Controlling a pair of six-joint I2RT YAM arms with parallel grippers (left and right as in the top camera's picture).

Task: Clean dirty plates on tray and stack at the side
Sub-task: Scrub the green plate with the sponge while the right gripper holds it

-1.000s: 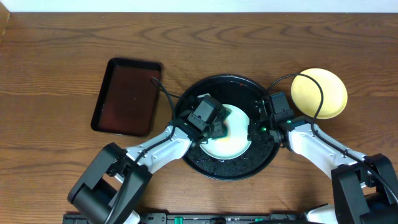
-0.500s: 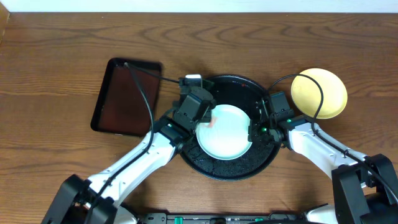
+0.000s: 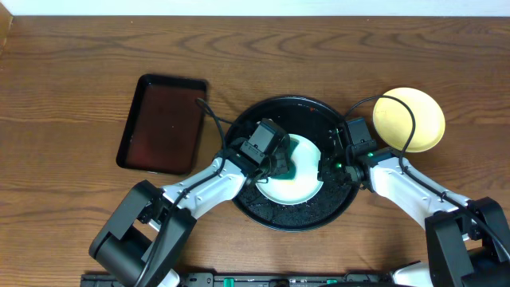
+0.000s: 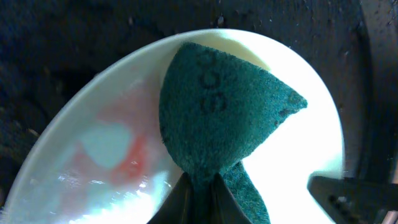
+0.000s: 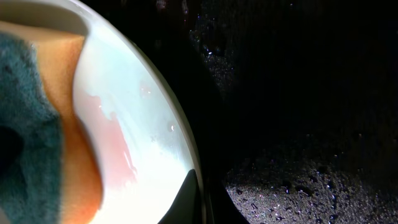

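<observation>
A pale mint-white plate (image 3: 293, 188) lies in the round black tray (image 3: 296, 215). It has a faint red-orange smear (image 4: 127, 165) on it. My left gripper (image 3: 276, 164) is shut on a green sponge (image 4: 224, 118) with an orange underside and presses it on the plate (image 4: 81, 168). My right gripper (image 3: 326, 169) is shut on the plate's right rim (image 5: 143, 149), with one finger inside and one outside. The sponge (image 5: 37, 155) also shows in the right wrist view. The pale yellow plate (image 3: 409, 119) sits on the table to the right of the tray. A second mint-white plate is not visible.
A rectangular dark brown tray (image 3: 163, 123) lies on the table to the left of the black tray. The black tray's floor (image 5: 298, 93) is wet and speckled. The right arm's cable loops over the yellow plate.
Half a second ago my left gripper was at the plate's upper-left edge. It has swept back down and right, so the sponge is on the plate's middle again. The right gripper has not moved.
</observation>
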